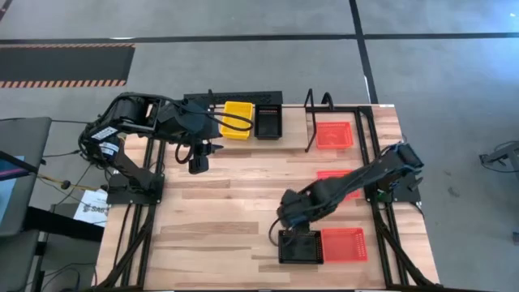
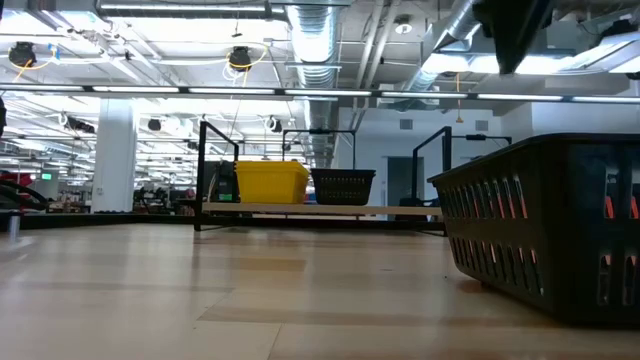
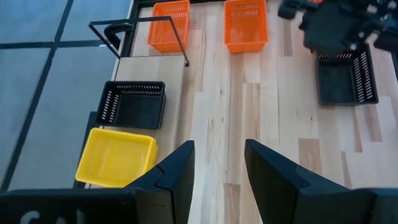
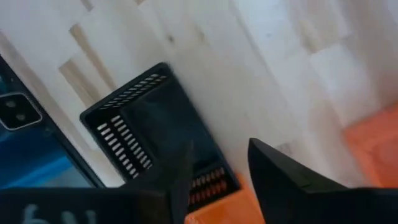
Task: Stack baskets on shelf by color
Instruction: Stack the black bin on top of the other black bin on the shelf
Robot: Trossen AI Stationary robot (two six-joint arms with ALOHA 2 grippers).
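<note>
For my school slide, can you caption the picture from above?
Right gripper hovers open over a black basket while yellow and black baskets sit on the shelf.

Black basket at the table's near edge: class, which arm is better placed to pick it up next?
Right. The right gripper, open, hovers above the black basket; the left gripper waits near the shelf.

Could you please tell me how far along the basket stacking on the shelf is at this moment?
Early stage. Done: a yellow plastic mesh basket and a black mesh basket sit on the light wooden shelf. In hand: the right end effector, open, hovers over another black basket near the table's front. Left: that one, the red-orange basket beside it, a third mid-table and a fourth at the far end. The left end effector waits empty, open.
</note>
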